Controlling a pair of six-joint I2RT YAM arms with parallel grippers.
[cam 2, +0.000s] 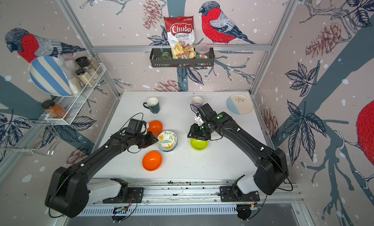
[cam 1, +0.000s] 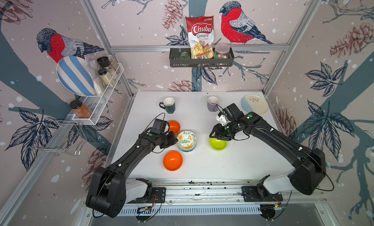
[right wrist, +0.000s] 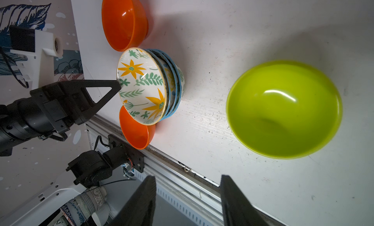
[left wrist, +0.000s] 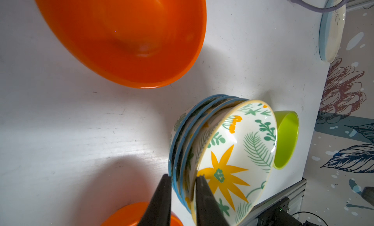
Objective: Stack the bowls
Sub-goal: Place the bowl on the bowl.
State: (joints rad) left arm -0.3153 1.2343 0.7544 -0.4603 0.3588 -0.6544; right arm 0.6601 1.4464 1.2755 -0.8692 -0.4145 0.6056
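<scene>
A pile of nested bowls [cam 1: 186,142] [cam 2: 167,142] stands mid-table, blue-rimmed ones below and a yellow-floral white bowl [left wrist: 238,154] [right wrist: 141,85] lying tilted on top. My left gripper [cam 1: 176,141] [left wrist: 183,177] is part open around the pile's near rims, one finger outside the blue rims and one inside the floral bowl. A lime green bowl [cam 1: 218,144] [right wrist: 283,109] sits to the right. My right gripper [cam 1: 220,138] [right wrist: 187,177] hangs open well above it, holding nothing. One orange bowl [cam 1: 172,160] lies in front of the pile, and another orange bowl [cam 1: 174,126] lies behind my left wrist.
A dark teal mug [cam 1: 169,105] and a lilac mug [cam 1: 213,103] stand at the back. A cream-and-blue plate [cam 1: 254,104] lies in the back right corner. Wire racks hang on the left and back walls. A metal rail [cam 1: 202,189] runs along the table's front edge.
</scene>
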